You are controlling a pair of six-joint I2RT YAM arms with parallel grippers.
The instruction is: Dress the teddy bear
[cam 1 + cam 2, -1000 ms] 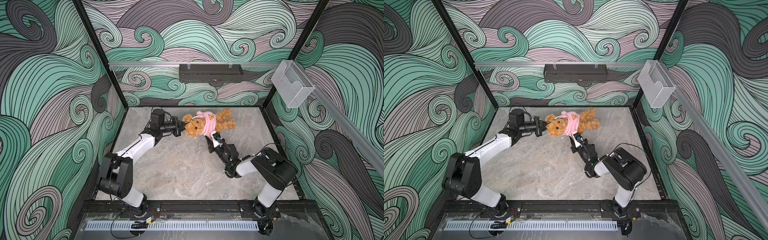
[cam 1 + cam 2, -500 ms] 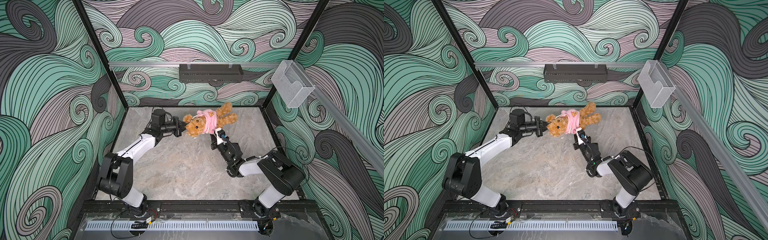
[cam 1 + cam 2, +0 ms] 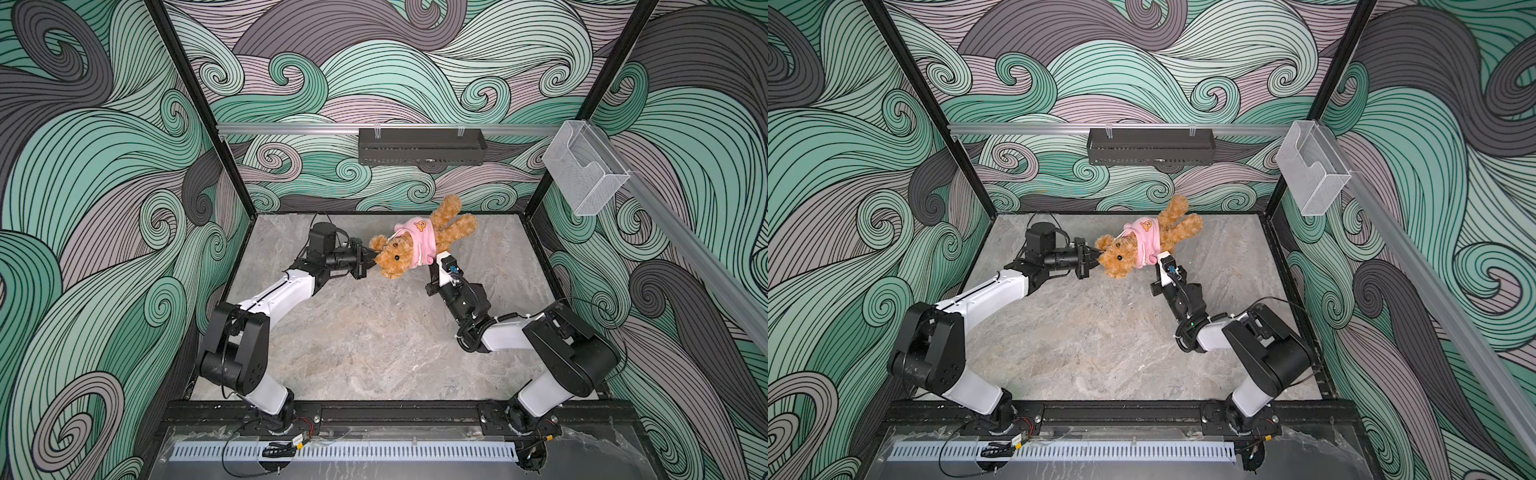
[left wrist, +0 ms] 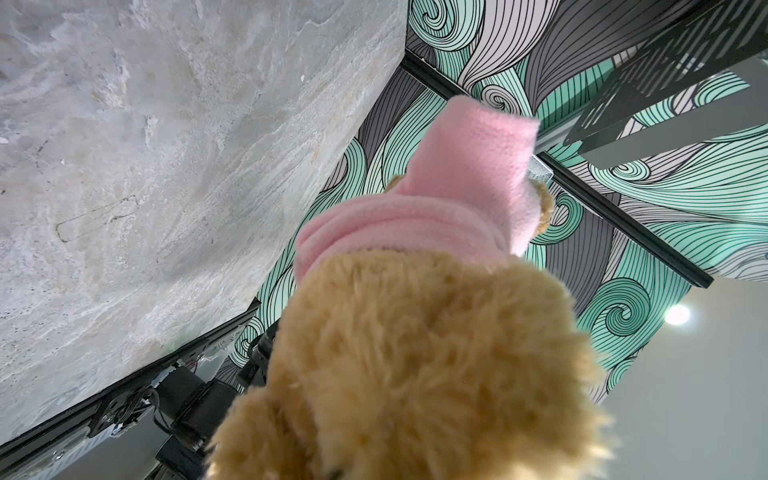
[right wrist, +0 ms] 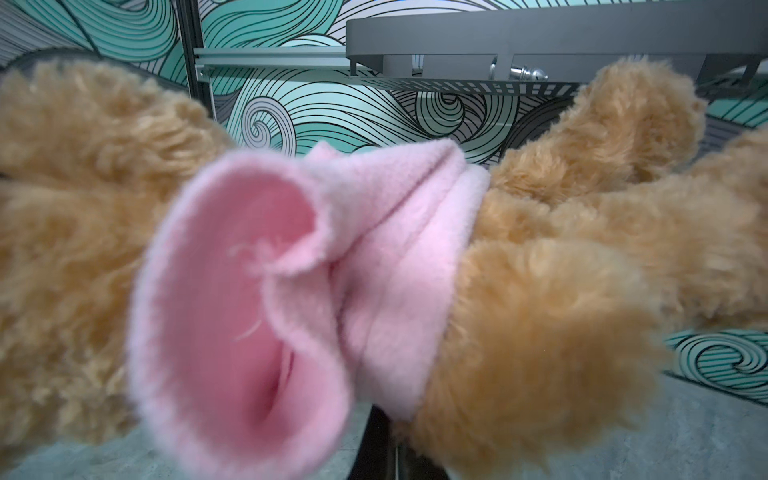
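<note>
Okay, desk (image 3: 374, 353): grey marble. Bear (image 3: 395, 262) sits at far centre, lying crosswise, head left, legs pointing far right toward the back wall. It looks lifted off the desk; cannot tell how high. Pink top (image 3: 423, 243) is on the torso, bunched around chest and neck, orange patch facing up. Left tool (image 3: 366, 258) comes in from the left, jaws together, clamped on the bear at the head, ear side. Right tool (image 3: 434, 264) comes up from the near right, jaws together right at the top's near hem. Cannot tell if fleece is actually pinched; the wrist view is too close and blurry. Sleeve (image 5: 232, 291) in the right wrist view gapes open, pink inside, no paw in it.

Step in hand, my read: pull the top down the body and get an arm into that sleeve. Task is probably past halfway, since the head looks through.

To do it well:
- The left tool acts as anchor and holds the head steady.
- The right tool pulls the hem toward the legs, along the body and not sideways, so the bear does not twist out.
- Check the pinch has cloth only, no fur.
- Pull slowly; fleece likely drags on curly fur and bunches.

Risk: the ear grip slips and the bear drops.
</note>
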